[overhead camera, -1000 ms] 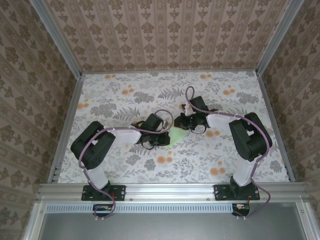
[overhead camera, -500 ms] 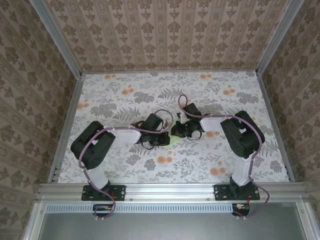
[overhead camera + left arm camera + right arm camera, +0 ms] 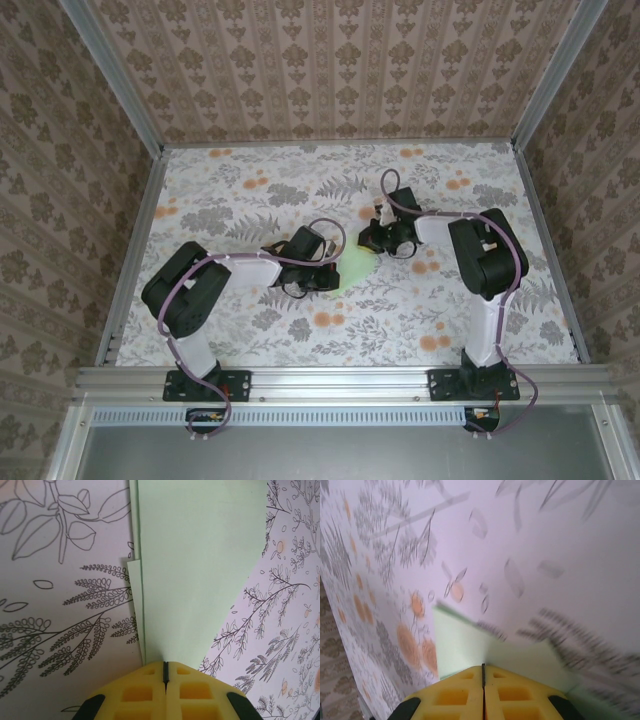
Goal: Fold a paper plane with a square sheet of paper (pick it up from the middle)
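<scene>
Your pale green paper [image 3: 200, 580] lies flat with its long axis running straight out from the left gripper [image 3: 164, 672], narrow end at the tips and widening away from them, a second layer edge showing along its left side. It is thin, smooth and plain on the floral table cover [image 3: 250, 190], its far end just in front of the right gripper [image 3: 482, 672]. Both arms are bent low and reach inward toward each other, and each pair of yellow jaws is pressed together.

The floral-patterned table [image 3: 450, 300] carries a folded sheet of pale green paper [image 3: 355, 268], lying flat near its middle.
</scene>
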Controlling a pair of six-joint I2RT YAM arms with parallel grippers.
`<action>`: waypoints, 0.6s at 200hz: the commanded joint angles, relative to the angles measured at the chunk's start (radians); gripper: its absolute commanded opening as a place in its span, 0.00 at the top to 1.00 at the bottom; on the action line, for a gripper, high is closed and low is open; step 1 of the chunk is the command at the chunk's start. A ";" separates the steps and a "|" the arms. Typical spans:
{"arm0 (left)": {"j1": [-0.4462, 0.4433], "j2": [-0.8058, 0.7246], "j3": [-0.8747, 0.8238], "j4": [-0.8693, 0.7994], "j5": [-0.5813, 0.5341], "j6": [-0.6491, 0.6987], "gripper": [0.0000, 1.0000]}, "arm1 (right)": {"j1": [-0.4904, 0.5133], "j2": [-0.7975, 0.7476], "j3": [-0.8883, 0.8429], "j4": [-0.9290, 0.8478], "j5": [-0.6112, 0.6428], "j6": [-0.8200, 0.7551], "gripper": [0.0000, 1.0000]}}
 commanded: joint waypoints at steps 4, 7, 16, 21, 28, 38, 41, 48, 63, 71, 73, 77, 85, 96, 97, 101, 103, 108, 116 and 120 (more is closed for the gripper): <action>0.001 0.039 -0.025 -0.127 0.005 0.017 1.00 | -0.052 0.031 0.042 -0.033 0.152 -0.022 0.92; 0.001 0.039 -0.025 -0.127 0.006 0.018 1.00 | -0.054 0.030 0.046 -0.035 0.152 -0.023 0.92; 0.002 0.037 -0.020 -0.125 0.008 0.019 1.00 | -0.061 0.025 0.057 -0.044 0.154 -0.026 0.91; 0.003 0.036 -0.016 -0.124 0.007 0.019 1.00 | -0.064 0.022 0.062 -0.051 0.152 -0.027 0.91; 0.002 0.033 -0.010 -0.124 0.006 0.020 1.00 | -0.064 0.012 0.069 -0.058 0.151 -0.028 0.91; 0.002 0.026 0.003 -0.124 0.006 0.023 1.00 | -0.064 -0.016 0.064 -0.059 0.147 -0.028 0.89; 0.003 0.025 0.008 -0.125 0.004 0.024 1.00 | -0.064 -0.027 0.062 -0.059 0.147 -0.027 0.89; 0.003 0.018 0.025 -0.126 0.002 0.026 0.97 | -0.064 -0.052 0.052 -0.059 0.145 -0.021 0.88; 0.005 0.003 0.064 -0.127 -0.005 0.033 0.94 | -0.065 -0.116 0.017 -0.061 0.149 -0.002 0.85; 0.006 -0.007 0.084 -0.124 -0.014 0.034 0.89 | -0.065 -0.152 -0.008 -0.063 0.151 0.011 0.80; 0.005 -0.010 0.090 -0.125 -0.016 0.034 0.87 | -0.064 -0.160 -0.014 -0.062 0.152 0.017 0.79; 0.007 -0.013 0.100 -0.125 -0.020 0.036 0.84 | -0.062 -0.179 -0.030 -0.063 0.154 0.024 0.76; 0.009 -0.027 0.117 -0.125 -0.032 0.036 0.79 | -0.061 -0.218 -0.065 -0.057 0.156 0.040 0.68; 0.014 -0.046 0.135 -0.117 -0.056 0.033 0.72 | -0.058 -0.269 -0.120 -0.042 0.157 0.065 0.61; 0.014 -0.049 0.136 -0.116 -0.058 0.033 0.71 | -0.057 -0.274 -0.125 -0.039 0.156 0.067 0.60; 0.015 -0.058 0.139 -0.112 -0.068 0.033 0.68 | -0.055 -0.289 -0.144 -0.033 0.158 0.077 0.58; 0.017 -0.062 0.140 -0.108 -0.074 0.031 0.67 | -0.055 -0.298 -0.154 -0.032 0.160 0.081 0.57; 0.020 -0.074 0.140 -0.105 -0.089 0.029 0.64 | -0.051 -0.320 -0.176 -0.025 0.162 0.093 0.54; 0.025 -0.091 0.137 -0.097 -0.118 0.025 0.57 | -0.044 -0.346 -0.210 -0.016 0.166 0.110 0.51; 0.028 -0.100 0.136 -0.097 -0.132 0.026 0.53 | -0.040 -0.357 -0.224 -0.014 0.167 0.118 0.49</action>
